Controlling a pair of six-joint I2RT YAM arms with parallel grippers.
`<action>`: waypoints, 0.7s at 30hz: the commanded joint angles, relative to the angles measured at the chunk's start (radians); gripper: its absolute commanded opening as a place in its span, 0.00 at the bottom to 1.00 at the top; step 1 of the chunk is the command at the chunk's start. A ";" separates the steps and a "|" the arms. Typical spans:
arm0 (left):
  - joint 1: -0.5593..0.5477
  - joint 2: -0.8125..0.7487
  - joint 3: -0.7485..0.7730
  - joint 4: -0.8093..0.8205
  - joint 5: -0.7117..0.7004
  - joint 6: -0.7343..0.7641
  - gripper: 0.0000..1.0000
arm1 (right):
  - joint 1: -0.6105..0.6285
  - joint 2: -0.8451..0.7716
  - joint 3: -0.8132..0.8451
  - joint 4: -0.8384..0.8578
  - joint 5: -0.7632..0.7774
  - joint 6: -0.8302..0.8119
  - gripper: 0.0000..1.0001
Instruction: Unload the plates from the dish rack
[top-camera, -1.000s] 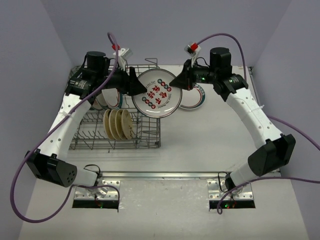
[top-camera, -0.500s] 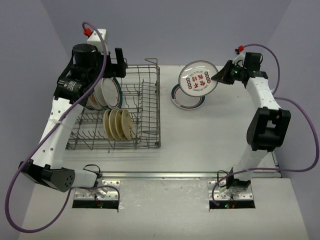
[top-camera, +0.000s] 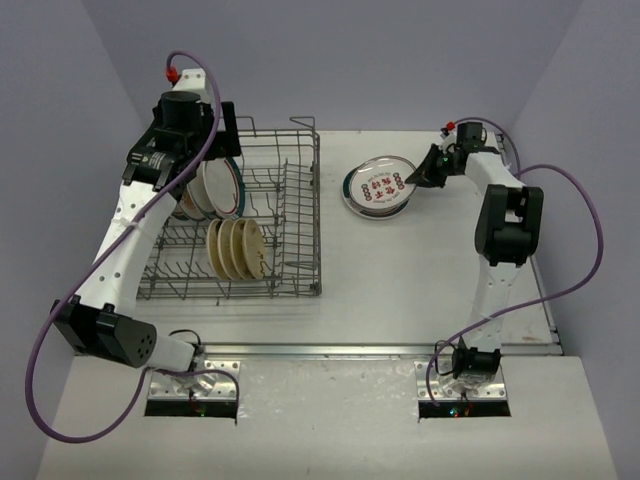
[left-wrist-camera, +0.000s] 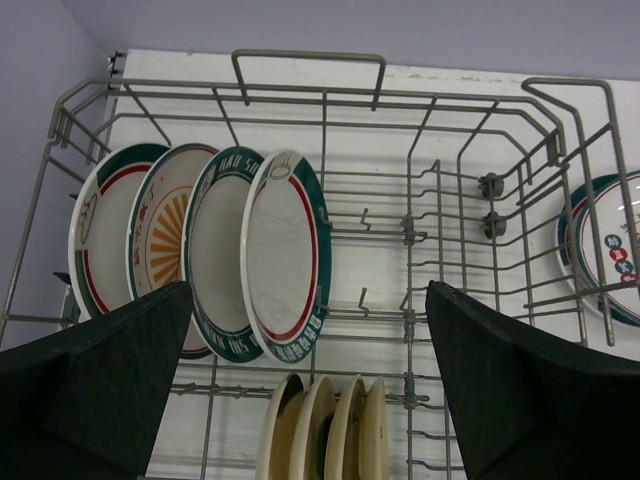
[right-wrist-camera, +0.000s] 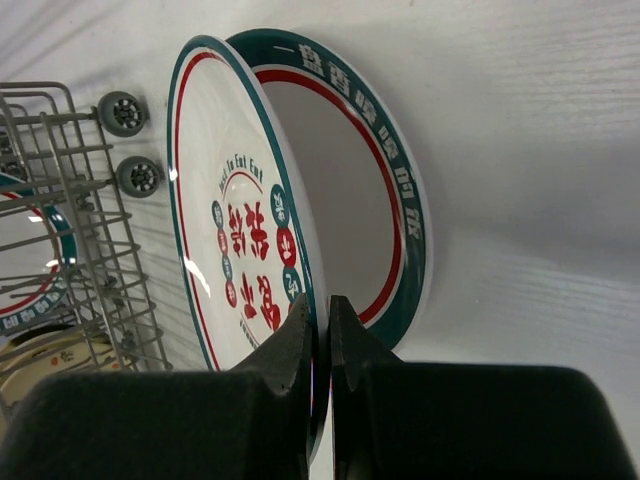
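The grey wire dish rack (top-camera: 300, 270) stands at the left. It holds several large white plates with green-and-red rims (left-wrist-camera: 285, 250), one with an orange sunburst (left-wrist-camera: 160, 240), and a row of small tan plates (left-wrist-camera: 325, 430). My left gripper (left-wrist-camera: 308, 290) is open and empty above the large plates, at the rack's back left in the top view (top-camera: 195, 165). My right gripper (right-wrist-camera: 322, 305) is shut on the rim of a rimmed plate with red characters (right-wrist-camera: 225, 200). It holds that plate tilted just over another rimmed plate (right-wrist-camera: 400, 200) lying on the table (top-camera: 378, 190).
The rack's right wall and loop handle (left-wrist-camera: 310, 58) rise between the racked plates and the plates on the table. White tabletop (top-camera: 430, 290) spreads in front of and right of the two plates. Purple cables hang along both arms.
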 joint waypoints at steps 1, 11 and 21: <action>0.035 0.045 0.016 -0.026 -0.031 -0.022 0.97 | 0.015 0.011 0.099 0.012 -0.002 -0.029 0.06; 0.090 0.091 0.011 -0.066 -0.028 -0.038 0.91 | 0.056 0.017 0.129 -0.074 0.121 -0.099 0.73; 0.101 0.170 0.021 -0.101 -0.067 -0.005 0.63 | 0.096 -0.171 0.085 -0.121 0.435 -0.247 0.99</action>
